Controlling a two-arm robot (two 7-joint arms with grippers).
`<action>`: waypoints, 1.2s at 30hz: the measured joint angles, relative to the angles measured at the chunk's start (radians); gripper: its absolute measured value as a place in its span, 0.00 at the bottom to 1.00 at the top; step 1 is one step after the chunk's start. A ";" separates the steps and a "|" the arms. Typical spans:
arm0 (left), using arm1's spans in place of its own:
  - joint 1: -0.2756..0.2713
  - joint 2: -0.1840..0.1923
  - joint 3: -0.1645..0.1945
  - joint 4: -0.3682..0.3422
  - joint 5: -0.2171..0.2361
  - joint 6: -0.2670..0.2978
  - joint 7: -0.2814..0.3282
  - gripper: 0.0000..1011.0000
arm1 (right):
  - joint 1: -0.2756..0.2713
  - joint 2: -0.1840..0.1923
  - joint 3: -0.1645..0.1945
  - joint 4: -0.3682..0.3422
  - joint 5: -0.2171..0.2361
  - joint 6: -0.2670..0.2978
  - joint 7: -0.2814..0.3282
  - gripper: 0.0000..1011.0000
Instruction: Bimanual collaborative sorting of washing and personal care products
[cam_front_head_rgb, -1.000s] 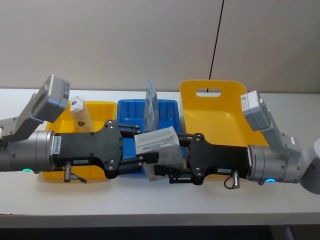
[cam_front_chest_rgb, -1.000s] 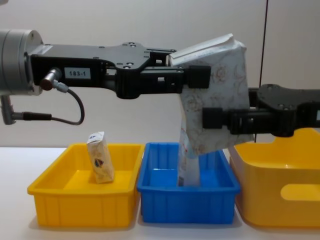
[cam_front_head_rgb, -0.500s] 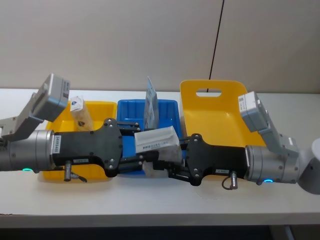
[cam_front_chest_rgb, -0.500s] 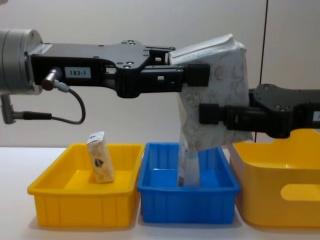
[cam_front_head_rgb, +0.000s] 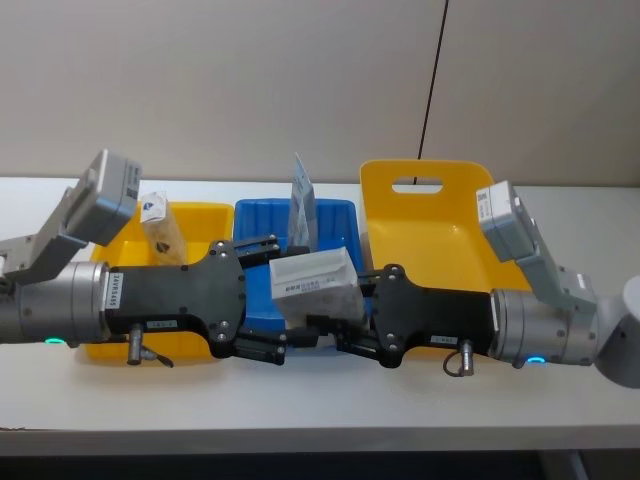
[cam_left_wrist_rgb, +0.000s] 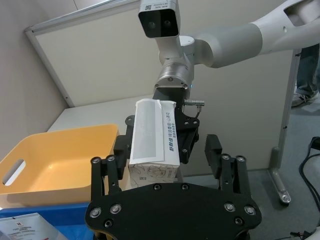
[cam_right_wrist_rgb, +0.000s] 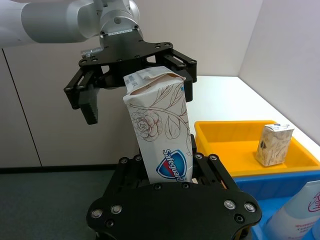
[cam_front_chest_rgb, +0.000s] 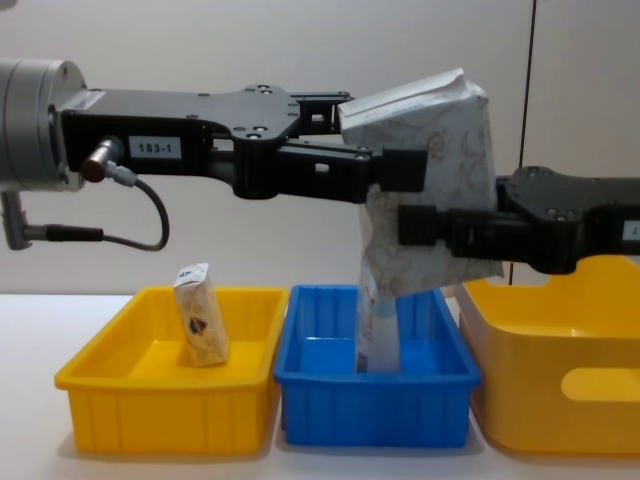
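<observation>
Above the blue tray (cam_front_chest_rgb: 370, 400), we've got the cream paper-wrapped pack (cam_front_chest_rgb: 425, 190) hanging roughly upright in mid-air between both arms. Right gripper (cam_right_wrist_rgb: 170, 162) is clamped on its lower part, and the right wrist view gives us the pack's printed logo face. Left gripper (cam_left_wrist_rgb: 165, 161) is spread wide, fingers (cam_left_wrist_rgb: 106, 170) clear of the pack's sides. Chest view adds a squeeze tube (cam_front_chest_rgb: 375, 335) standing in the blue tray below, and a second pack (cam_front_chest_rgb: 200, 325) in the left yellow tray (cam_front_chest_rgb: 120, 400).
</observation>
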 joint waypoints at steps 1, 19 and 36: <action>0.000 0.000 0.000 0.000 0.000 0.000 0.000 0.91 | 0.000 0.000 0.000 0.000 0.001 0.000 0.000 0.35; 0.000 0.000 -0.001 0.000 0.000 0.000 0.000 0.99 | -0.047 0.056 0.032 -0.068 0.051 -0.007 -0.005 0.35; 0.000 0.000 -0.001 0.000 0.000 0.000 0.001 0.99 | -0.144 0.155 0.108 -0.164 0.123 -0.029 -0.063 0.35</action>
